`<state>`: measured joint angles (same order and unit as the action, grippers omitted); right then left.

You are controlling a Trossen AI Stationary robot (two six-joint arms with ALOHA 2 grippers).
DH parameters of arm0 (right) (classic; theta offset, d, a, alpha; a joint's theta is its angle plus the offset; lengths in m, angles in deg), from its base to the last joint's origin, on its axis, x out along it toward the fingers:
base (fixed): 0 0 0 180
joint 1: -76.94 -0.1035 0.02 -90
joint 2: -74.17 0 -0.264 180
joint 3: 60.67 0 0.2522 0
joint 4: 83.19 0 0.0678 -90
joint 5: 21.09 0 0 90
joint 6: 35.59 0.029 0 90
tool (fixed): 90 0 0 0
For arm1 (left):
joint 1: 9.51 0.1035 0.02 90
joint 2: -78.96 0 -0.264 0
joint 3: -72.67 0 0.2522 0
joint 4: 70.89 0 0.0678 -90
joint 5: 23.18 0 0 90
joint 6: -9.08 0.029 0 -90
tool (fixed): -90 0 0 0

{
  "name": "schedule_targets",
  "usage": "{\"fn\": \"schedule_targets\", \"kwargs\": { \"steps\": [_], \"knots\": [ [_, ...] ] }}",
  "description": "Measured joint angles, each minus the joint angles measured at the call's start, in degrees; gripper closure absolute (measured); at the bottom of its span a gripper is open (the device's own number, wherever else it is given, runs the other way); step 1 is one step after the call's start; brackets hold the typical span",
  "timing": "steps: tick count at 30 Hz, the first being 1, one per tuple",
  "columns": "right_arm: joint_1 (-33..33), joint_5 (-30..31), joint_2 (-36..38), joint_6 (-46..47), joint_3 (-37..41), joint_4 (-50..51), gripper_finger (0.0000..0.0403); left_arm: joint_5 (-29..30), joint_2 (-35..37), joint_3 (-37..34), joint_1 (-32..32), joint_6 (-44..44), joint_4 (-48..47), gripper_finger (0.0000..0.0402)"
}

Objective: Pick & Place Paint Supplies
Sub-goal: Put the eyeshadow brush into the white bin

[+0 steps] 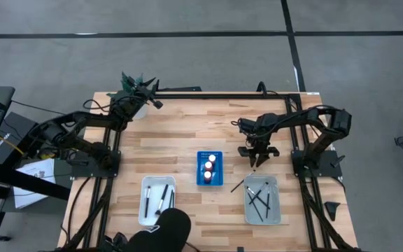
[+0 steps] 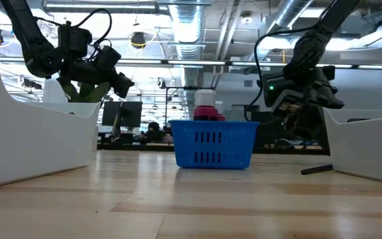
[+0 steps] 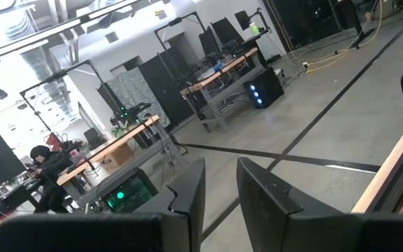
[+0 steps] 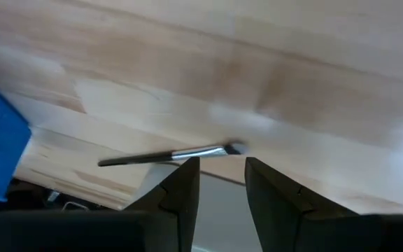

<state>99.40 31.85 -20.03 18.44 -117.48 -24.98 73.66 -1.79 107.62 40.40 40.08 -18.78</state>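
Right hand point(image 1: 258, 158) hangs just above the counter point(image 1: 187, 126), fingers narrowly apart and holding nothing — a lone brush point(image 4: 170, 155) lies below it, beside the grey tray point(image 1: 274, 213). Other brushes already lie in both trays, bottles point(image 1: 208, 166) in the rack point(image 1: 210, 183). By my reckoning, one brush is left. Left hand point(image 1: 149, 94) waits at the far edge, narrow and empty.
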Motion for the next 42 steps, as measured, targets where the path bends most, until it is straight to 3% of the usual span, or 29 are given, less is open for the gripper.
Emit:
{"fn": "schedule_targets", "kwargs": {
  "steps": [22, 31, 42],
  "knots": [
    [-0.1, -4.5, -0.1, 3.0, 5.2, -8.7, 0.0291, -0.1, 0.0, 0.0, 0.0, 0.0, -0.3, 0.0325],
    [-0.5, -12.4, -7.8, -0.4, 5.3, -8.9, 0.0291, -0.2, 0.0, 0.0, 0.0, 0.1, -0.3, 0.0325],
    [1.9, -12.4, -8.1, -0.8, 4.7, -8.9, 0.0291, -0.2, 0.0, 0.0, 0.4, 0.2, -1.0, 0.0325]
  ]
}}
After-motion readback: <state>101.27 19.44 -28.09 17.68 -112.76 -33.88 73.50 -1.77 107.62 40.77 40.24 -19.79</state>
